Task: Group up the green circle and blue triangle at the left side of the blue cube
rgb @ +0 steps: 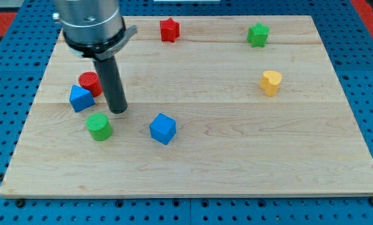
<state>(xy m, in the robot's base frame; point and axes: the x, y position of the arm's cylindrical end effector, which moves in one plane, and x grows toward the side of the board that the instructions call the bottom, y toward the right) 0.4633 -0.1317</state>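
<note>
Just above green circle [99, 127]: my tip [118, 110] | right of blue triangle [80, 99] | no claw.

Near my dark tool: green circle [99, 127], blue triangle [80, 98], red cylinder [89, 82], blue cube [162, 128]. Farther off: red star [169, 29], green star [258, 34], yellow heart [270, 82]. Pale wood-grain tabletop [236, 162].

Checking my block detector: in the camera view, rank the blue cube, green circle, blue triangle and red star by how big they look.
1. blue cube
2. green circle and blue triangle, about alike
3. red star, smallest, though it is farthest toward the view's top, so distance may account for that.
</note>
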